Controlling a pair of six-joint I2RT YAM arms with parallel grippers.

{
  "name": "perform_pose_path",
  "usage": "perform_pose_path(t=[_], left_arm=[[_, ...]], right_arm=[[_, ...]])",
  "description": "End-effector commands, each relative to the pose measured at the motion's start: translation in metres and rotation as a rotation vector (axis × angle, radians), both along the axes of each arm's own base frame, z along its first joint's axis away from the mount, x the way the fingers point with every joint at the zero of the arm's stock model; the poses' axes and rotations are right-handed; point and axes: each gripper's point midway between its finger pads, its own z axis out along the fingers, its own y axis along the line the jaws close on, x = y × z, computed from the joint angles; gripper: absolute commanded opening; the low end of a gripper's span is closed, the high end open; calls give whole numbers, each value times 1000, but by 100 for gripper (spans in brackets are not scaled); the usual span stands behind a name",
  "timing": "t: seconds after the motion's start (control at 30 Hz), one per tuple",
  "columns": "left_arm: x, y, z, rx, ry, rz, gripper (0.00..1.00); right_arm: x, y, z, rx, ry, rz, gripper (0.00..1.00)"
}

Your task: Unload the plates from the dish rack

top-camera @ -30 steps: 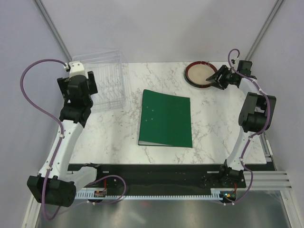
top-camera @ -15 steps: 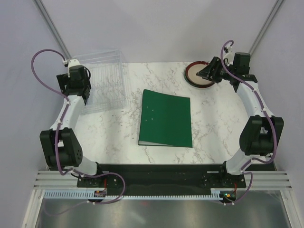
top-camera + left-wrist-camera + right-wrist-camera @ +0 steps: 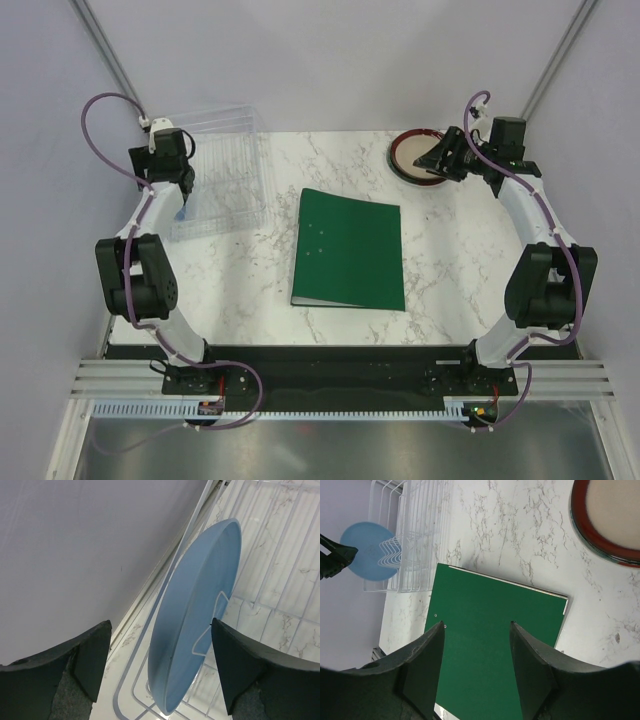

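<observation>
Left gripper [image 3: 161,629]: jaws wide open, one finger on each side of the light blue plate [image 3: 200,605]; no clamp on it shows.
Light blue plate: upright on its edge in the dish rack [image 3: 228,172], leaning a little, at the rack's left end next to the wall.
Dish rack: clear plastic with thin wire dividers, at the table's far left corner; no other plate shows in its slots.
Brown-rimmed plate [image 3: 615,515]: flat on the table at the far right, cream centre up; a darker edge shows beneath its rim.
Right gripper [image 3: 476,627]: open, nothing between the fingers, hovering over that plate's near left edge.
Green binder [image 3: 348,250]: closed, flat in the middle of the table [image 3: 455,265], between rack and plate, touching neither.
</observation>
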Motion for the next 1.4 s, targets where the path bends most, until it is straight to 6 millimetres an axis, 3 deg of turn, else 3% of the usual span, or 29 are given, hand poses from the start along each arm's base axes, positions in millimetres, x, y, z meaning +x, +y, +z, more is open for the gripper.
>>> perform_pose_path(t=[0.0, 0.1, 0.13, 0.23, 0.53, 0.8, 1.1, 1.13, 1.37], left_arm=[[4, 14, 13, 43, -20, 40, 81], [7, 17, 5, 46, 3, 43, 62], [7, 18, 2, 46, 14, 46, 44], [8, 15, 3, 35, 5, 35, 3], [13, 9, 33, 45, -49, 2, 2], [8, 13, 81, 211, -57, 68, 2], [-11, 7, 126, 343, -76, 123, 2], [-10, -3, 134, 366, -83, 108, 2], [-26, -14, 171, 394, -150, 109, 2]], right_arm=[[-6, 4, 22, -6, -77, 37, 61], [-7, 4, 22, -6, -77, 39, 61], [-7, 4, 21, -6, -75, 39, 61], [-7, 4, 19, -5, -68, 37, 61], [-5, 5, 9, 3, -46, 39, 61], [-5, 5, 9, 3, -48, 44, 61], [-6, 7, 10, 11, -49, 55, 61], [-6, 8, 10, 12, -47, 56, 61], [-9, 11, 18, 24, -63, 73, 61]])
